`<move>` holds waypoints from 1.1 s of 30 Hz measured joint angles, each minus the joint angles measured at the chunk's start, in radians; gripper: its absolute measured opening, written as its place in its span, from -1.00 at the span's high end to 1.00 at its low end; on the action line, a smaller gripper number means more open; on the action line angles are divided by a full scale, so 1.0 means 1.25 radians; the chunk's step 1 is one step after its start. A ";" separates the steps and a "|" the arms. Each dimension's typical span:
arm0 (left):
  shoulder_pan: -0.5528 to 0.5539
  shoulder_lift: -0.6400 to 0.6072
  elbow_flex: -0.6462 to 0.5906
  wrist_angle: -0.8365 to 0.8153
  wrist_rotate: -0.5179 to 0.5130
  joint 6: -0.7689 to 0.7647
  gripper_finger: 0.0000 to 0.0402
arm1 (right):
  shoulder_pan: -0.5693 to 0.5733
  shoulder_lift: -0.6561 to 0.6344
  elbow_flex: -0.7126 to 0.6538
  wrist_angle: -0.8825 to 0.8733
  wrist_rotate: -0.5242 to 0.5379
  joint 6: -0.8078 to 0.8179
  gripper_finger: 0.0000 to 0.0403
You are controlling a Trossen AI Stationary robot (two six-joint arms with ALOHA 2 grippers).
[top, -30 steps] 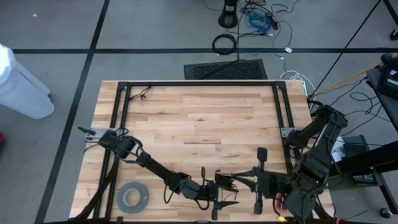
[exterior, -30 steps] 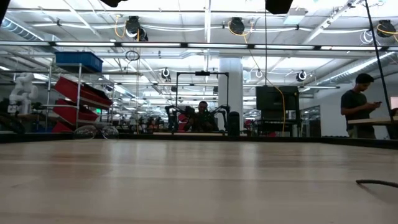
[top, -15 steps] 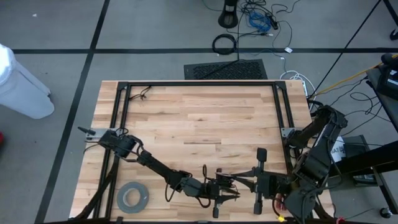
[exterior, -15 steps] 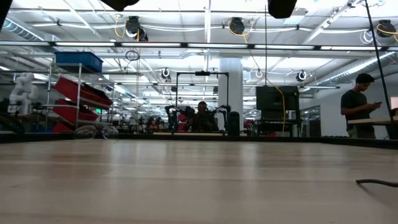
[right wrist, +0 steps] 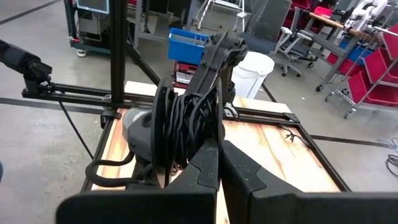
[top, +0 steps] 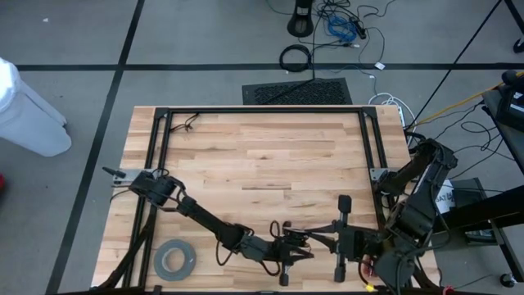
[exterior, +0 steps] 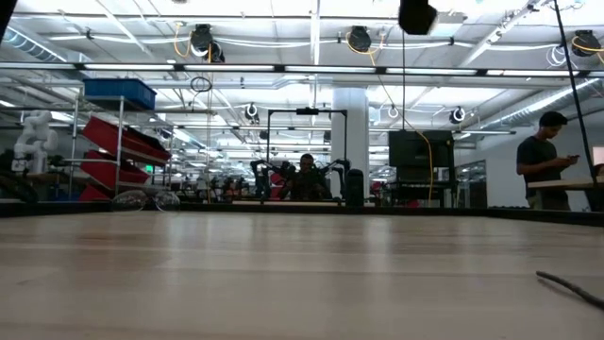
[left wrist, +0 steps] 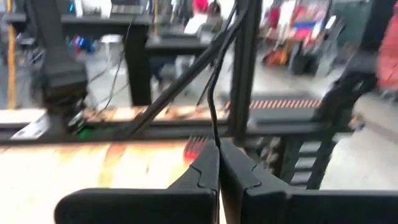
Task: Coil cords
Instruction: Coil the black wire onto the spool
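The left gripper (left wrist: pixel 218 163) was pinched shut on the thin dark wire (left wrist: pixel 211 106), which rose taut from its fingertips. Facing it at the table's near edge, the right gripper (right wrist: pixel 219 163) was closed on the small round black disc (right wrist: pixel 163 134), already wrapped in many dark turns. Most coiling looked done; a loose tail (exterior: pixel 569 286) lay on the pale wooden table (top: pixel 262 156), yet to wind.

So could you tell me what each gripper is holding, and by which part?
The left gripper pinches the thin wire along its length; the right gripper clamps the black disc by its thin rim.
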 joint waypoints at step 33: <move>-0.146 -0.352 0.000 -0.932 -0.452 -0.354 1.00 | 0.008 0.013 0.000 -0.106 -0.091 0.126 1.00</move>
